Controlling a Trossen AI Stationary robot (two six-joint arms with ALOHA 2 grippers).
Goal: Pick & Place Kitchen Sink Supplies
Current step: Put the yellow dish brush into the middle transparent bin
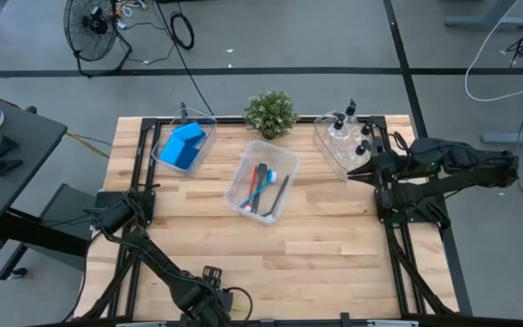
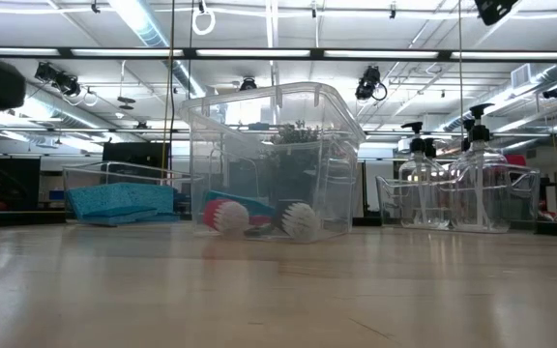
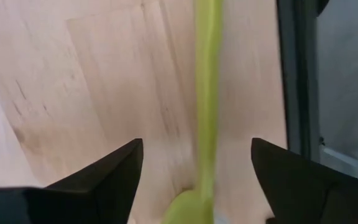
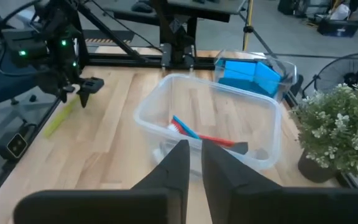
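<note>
The yellow-green brush (image 3: 206, 93) is lying flat on the wooden desk (image 1: 334, 245), right between the two dark fingers of the left tool (image 3: 197, 168). That tool's fingers are spread wide and sit either side of the handle without touching it, so nothing's gripped. In the right wrist view the same brush (image 4: 61, 119) shows at the left of the frame, just under the left tool (image 4: 87, 89).

The other brushes, red, blue and grey (image 1: 263, 186), are in the middle clear bin (image 1: 284, 202) at the centre of the overhead frame. Blue sponges (image 1: 185, 145) sit in the bin (image 1: 163, 138) at upper left, and the pump bottles (image 1: 348, 132) stand in the bin (image 1: 325, 150) at upper right. A potted plant (image 1: 270, 113) is at the top centre, between the bins.

The right tool (image 4: 192, 158) is up by the bottle bin on the right of the overhead frame, fingers nearly together with only a thin gap, and empty.
</note>
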